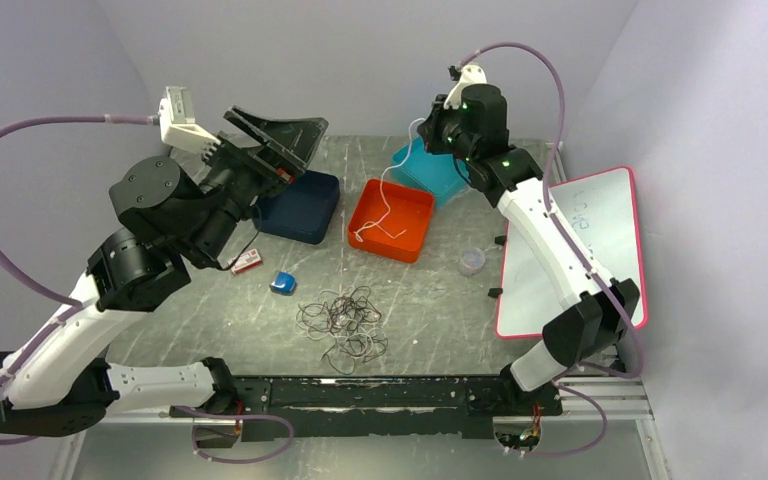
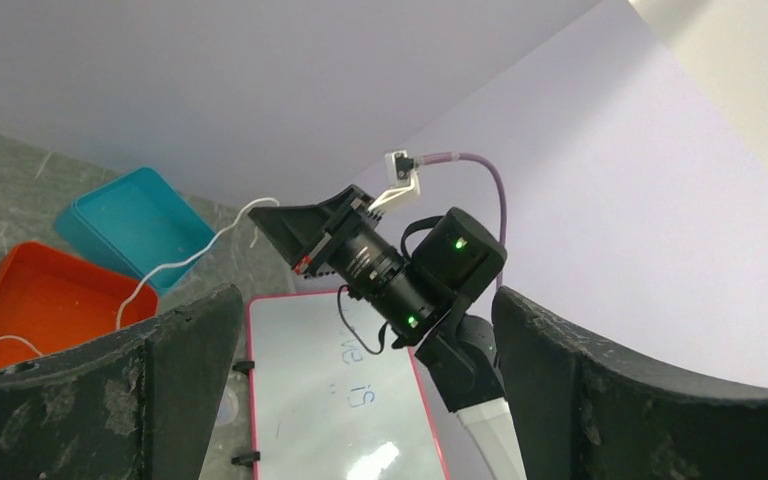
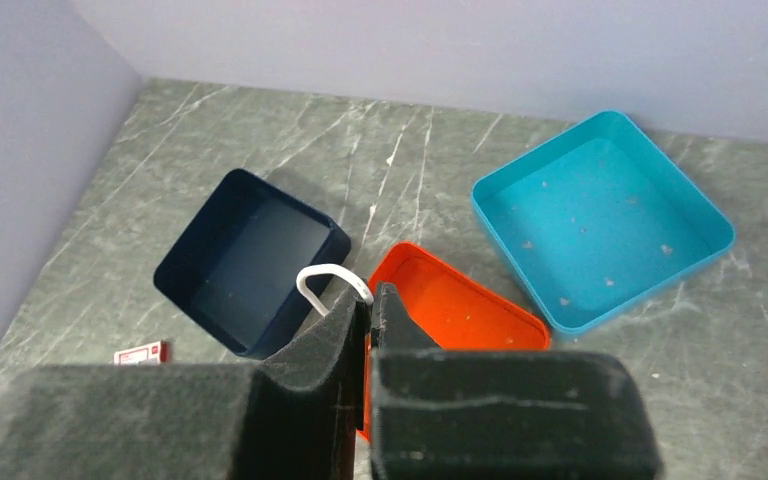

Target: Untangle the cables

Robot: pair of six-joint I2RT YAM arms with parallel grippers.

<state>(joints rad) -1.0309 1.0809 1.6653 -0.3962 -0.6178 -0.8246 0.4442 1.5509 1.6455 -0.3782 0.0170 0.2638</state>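
Up close, my right pincer (image 3: 370,300) is pinching a limp, light white cable (image 3: 322,277) by the trays, my left pincer (image 1: 282,150) gaping; dark cables (image 1: 348,325) are lying tangled near centre, likely best taken by loose loops.

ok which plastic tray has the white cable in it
The orange square tray: the thin white cable from the right gripper trails into it. The navy tray and teal tray hold none.

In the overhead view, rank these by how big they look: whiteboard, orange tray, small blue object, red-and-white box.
1. whiteboard
2. orange tray
3. small blue object and red-and-white box: they look about alike, so I won't rank one above the other.
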